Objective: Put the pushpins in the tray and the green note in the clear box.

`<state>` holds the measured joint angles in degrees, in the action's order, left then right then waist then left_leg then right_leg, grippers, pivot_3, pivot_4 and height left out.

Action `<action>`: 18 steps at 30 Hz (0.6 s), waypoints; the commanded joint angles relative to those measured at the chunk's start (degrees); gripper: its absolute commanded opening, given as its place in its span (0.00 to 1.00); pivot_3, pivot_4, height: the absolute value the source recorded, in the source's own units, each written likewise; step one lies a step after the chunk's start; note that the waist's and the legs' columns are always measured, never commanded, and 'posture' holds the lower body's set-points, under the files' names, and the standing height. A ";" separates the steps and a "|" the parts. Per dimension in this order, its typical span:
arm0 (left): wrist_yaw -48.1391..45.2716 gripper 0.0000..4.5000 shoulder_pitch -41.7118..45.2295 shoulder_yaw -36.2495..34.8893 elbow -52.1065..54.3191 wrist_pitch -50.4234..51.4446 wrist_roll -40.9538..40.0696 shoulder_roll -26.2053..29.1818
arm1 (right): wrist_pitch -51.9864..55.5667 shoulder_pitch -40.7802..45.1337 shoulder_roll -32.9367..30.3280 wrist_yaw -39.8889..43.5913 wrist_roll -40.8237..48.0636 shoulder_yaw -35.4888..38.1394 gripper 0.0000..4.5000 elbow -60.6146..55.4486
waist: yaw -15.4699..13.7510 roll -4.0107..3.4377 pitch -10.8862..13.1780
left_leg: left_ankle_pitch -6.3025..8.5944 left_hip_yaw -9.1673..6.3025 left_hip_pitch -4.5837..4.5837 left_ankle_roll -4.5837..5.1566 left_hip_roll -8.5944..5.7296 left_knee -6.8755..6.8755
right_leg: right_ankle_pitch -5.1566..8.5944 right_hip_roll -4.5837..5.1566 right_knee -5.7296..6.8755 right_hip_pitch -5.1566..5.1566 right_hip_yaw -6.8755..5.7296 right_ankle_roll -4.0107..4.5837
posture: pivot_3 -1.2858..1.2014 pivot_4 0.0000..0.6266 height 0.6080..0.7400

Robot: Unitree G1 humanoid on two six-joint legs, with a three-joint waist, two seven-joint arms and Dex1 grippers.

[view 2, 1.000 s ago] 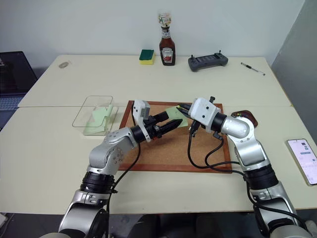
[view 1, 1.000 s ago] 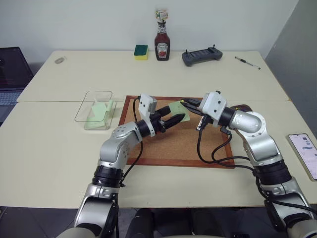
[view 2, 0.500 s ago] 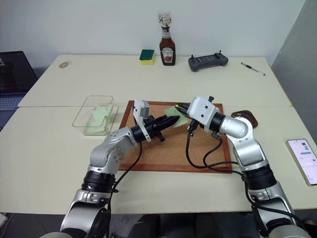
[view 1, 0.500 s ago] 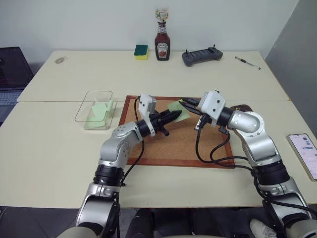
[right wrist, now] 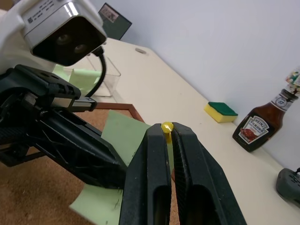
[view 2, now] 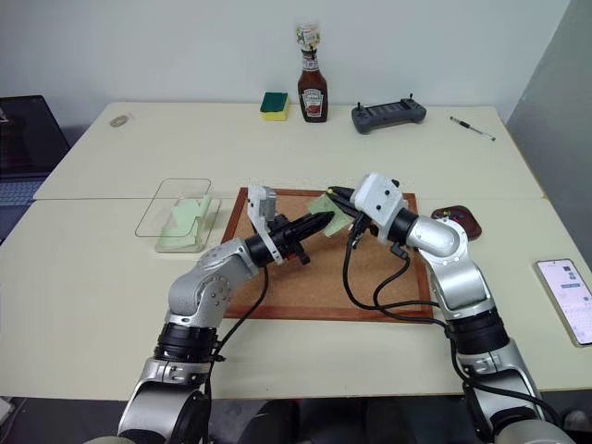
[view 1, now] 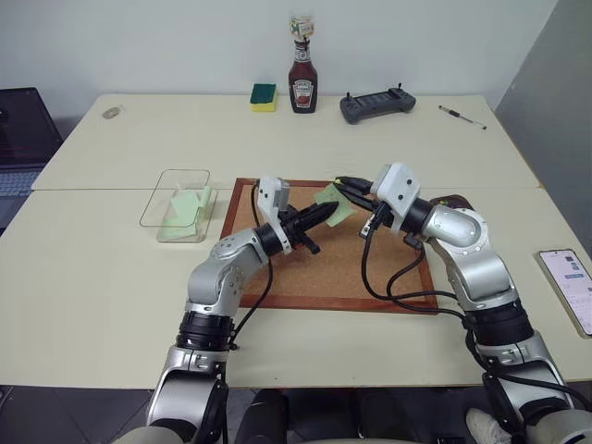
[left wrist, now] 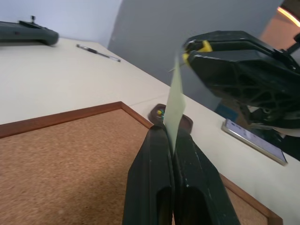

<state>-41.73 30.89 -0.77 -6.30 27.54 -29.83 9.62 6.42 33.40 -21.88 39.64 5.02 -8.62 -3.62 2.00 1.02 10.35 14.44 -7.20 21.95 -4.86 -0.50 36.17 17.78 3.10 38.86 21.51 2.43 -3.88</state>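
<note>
The green note (view 1: 333, 201) hangs in the air above the cork board, held between both grippers. My left gripper (left wrist: 169, 133) is shut on the note's lower edge (left wrist: 176, 93). A yellow pushpin (right wrist: 167, 126) goes through the note's upper part, and my right gripper (view 1: 344, 188) is shut on its head. To the right of the board sits the dark brown tray (view 1: 453, 200), with small coloured pin heads (left wrist: 161, 112) lying in it. On the left stands the clear box (view 1: 153, 208), which holds pale green slips.
A cork board with a red-brown frame (view 1: 314, 268) lies under both grippers. Along the far edge stand a sponge (view 1: 264, 95), a ketchup bottle (view 1: 302, 79), a grey controller (view 1: 376, 104) and a pen (view 1: 462, 117). A phone (view 1: 569, 282) lies at the right edge.
My left gripper was open beside the note and has closed on its lower edge. The right gripper has kept its hold on the pin and rolled slightly.
</note>
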 commanded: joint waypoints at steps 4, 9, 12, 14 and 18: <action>2.80 0.01 -2.24 -1.64 5.86 2.99 -3.42 -1.47 | 2.95 -0.31 1.78 -3.13 4.20 4.53 0.00 -3.09 | -0.04 0.00 0.00 | 0.00 -0.01 0.00 0.00 0.00 0.00 | 0.00 0.00 0.00 0.00 0.00 0.00 | 0.52 0.24 1.00; 2.38 0.01 -4.16 0.05 8.17 4.03 -2.91 -0.90 | 5.90 -0.14 3.34 -4.91 7.05 6.60 0.00 -3.78 | -0.01 0.00 0.00 | 0.00 0.01 0.00 0.00 0.00 0.00 | 0.00 0.00 0.02 0.02 0.02 0.00 | 0.52 0.24 1.00; 2.64 0.01 -4.04 0.25 8.48 4.22 -2.88 -1.04 | 6.95 -0.03 3.55 -5.04 7.85 6.79 0.00 -4.23 | -0.03 0.00 0.00 | 0.00 0.01 0.00 0.01 0.00 0.00 | 0.00 0.00 0.02 0.00 0.02 0.00 | 0.52 0.24 1.00; 2.97 0.01 -3.58 0.11 8.36 3.91 -2.83 -1.24 | 7.32 -0.16 3.41 -4.97 8.24 6.59 0.00 -4.62 | -0.01 0.00 0.00 | 0.01 0.02 0.00 0.01 -0.01 0.00 | 0.00 0.00 0.02 0.00 0.02 0.00 | 0.52 0.24 1.00; 3.50 0.01 -3.02 -0.21 8.02 3.33 -2.77 -1.40 | 8.06 -0.43 3.39 -5.02 8.87 6.31 0.00 -5.38 | -0.01 0.00 0.00 | 0.02 0.01 0.00 0.03 0.00 0.00 | 0.00 -0.01 0.02 0.01 0.01 0.00 | 0.52 0.24 1.00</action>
<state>-38.42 26.86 -0.52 -0.17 32.05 -32.23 8.58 14.49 32.51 -18.64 34.90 12.64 -3.18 -6.34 1.99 1.02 10.35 14.45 -7.19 21.95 -4.83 -0.50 36.16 17.78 3.10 38.88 21.52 2.45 -3.88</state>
